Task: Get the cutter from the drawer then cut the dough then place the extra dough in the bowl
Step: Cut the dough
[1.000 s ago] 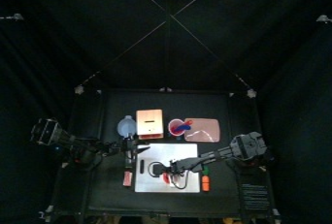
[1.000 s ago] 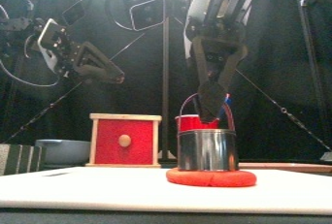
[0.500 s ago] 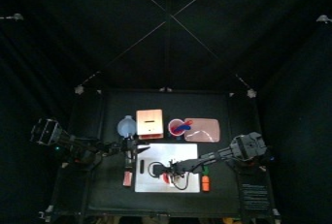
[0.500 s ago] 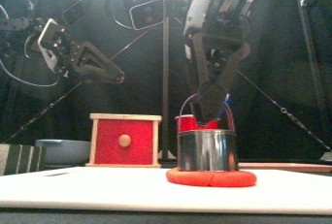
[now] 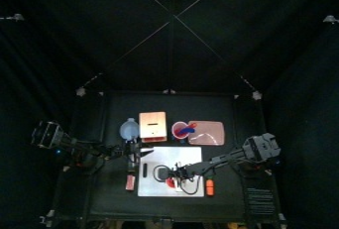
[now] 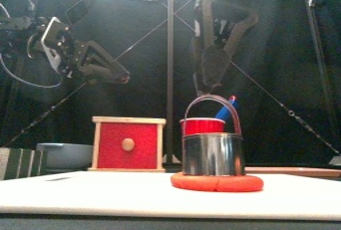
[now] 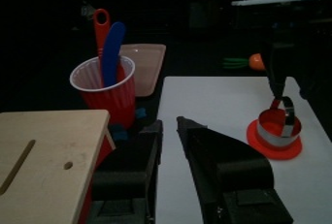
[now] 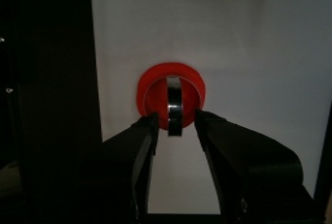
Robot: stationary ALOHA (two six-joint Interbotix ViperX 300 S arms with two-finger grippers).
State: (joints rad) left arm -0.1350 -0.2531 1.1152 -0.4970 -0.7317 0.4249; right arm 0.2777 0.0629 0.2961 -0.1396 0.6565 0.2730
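The round metal cutter stands pressed on the red dough disc on the white cutting board. Its wire handle stands upright. My right gripper hangs open just above that handle, holding nothing. In the right wrist view the cutter and dough show between the parted jaws of the right gripper. My left gripper rests shut and empty over the wooden box, left of the board. The left wrist view also shows the cutter on the dough.
The wooden box with its red drawer front stands behind the board, with the blue-grey bowl to its left. A red cup with a blue and a red knife and the pink tray sit farther back. An orange toy lies on the table just right of the board.
My right gripper has opened off the cutter's handle and risen straight up. The cutter stays on the dough. The left arm has not moved.
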